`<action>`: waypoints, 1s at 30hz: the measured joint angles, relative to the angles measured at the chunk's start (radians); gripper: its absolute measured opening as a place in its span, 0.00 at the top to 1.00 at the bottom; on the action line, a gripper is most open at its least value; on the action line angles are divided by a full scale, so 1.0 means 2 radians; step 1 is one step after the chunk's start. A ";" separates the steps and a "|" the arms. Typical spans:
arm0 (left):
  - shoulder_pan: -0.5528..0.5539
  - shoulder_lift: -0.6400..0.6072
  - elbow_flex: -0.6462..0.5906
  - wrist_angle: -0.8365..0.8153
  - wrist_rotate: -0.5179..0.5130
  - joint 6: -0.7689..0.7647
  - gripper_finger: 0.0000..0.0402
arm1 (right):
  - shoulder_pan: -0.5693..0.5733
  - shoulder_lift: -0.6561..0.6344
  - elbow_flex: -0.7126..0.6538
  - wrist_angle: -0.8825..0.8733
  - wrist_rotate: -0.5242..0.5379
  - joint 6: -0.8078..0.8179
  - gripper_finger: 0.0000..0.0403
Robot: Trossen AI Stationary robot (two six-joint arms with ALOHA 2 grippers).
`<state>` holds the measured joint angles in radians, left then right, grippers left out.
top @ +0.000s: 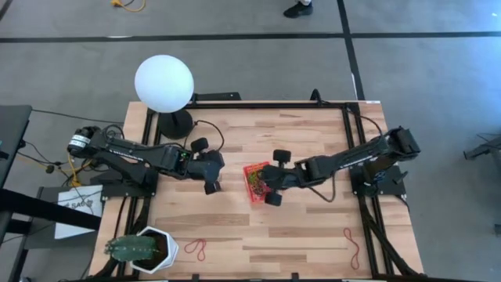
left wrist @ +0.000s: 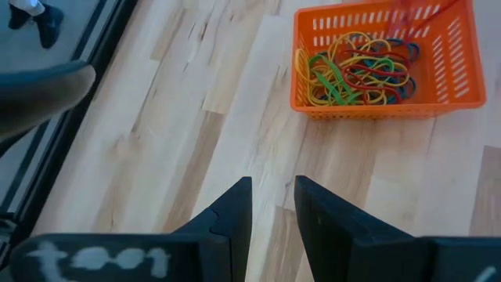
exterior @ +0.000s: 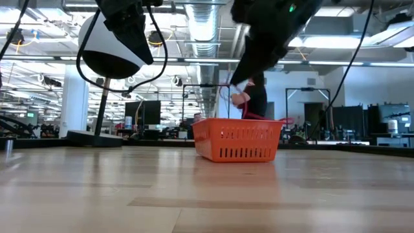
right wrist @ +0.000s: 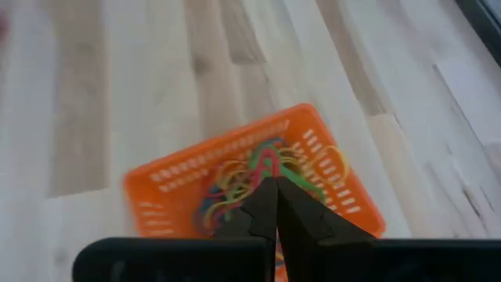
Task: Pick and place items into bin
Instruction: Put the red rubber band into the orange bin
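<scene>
Plant pot (top: 149,249): white hexagonal pot at the table's front left corner, no part in the task.
Loose items, left: one red rubber band (top: 196,249) lies on the wood just beside the pot, still to be collected.
Left gripper (top: 210,171): waits over bare table left of the bin, fingers (left wrist: 235,213) a narrow gap apart and holding nothing.
Bin (top: 255,182): small orange basket near the table's middle, already holding a tangle of yellow, green, red and blue bands (left wrist: 356,69).
Right gripper (top: 272,185): hangs above the bin's right side, fingertips pressed together on a red band (right wrist: 268,163) that dangles over the basket.
Step in hand: releasing this band into the bin.
Doing it well: keep the tips centred over the basket's interior, lower enough that the limp loop clears the rim, then part the fingers fully so it cannot snag.
Loose items, right: another red band (top: 351,243) lies near the front right edge.
Hard to make out: the held band is blurred in the low view (exterior: 240,97); whether its lower end already touches the pile cannot be told.
</scene>
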<state>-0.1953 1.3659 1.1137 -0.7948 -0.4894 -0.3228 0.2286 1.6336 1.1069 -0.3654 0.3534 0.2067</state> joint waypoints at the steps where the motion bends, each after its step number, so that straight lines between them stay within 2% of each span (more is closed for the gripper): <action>1: -0.001 0.000 0.000 0.000 -0.002 0.000 0.78 | -0.005 0.006 0.000 0.003 0.000 -0.007 1.00; 7: -0.004 0.000 0.000 -0.001 -0.012 0.000 0.78 | -0.030 0.006 0.000 0.053 0.008 -0.063 1.00; 15: -0.004 0.000 0.000 -0.005 -0.016 0.000 0.78 | -0.038 -0.002 0.000 0.065 0.006 -0.063 1.00; 20: -0.004 0.004 0.000 -0.007 -0.006 -0.025 0.78 | -0.036 0.004 0.000 0.039 -0.015 -0.026 1.00; 23: -0.004 0.007 0.000 -0.012 0.026 -0.025 0.78 | -0.036 0.005 0.000 0.013 -0.030 -0.001 1.00; 30: -0.008 0.031 0.000 -0.008 0.144 0.008 0.78 | -0.036 0.005 0.000 0.010 -0.033 0.015 0.97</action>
<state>-0.2120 1.4287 1.1137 -0.8100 -0.2017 -0.3066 0.1566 1.6436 1.1065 -0.3449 0.2883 0.2358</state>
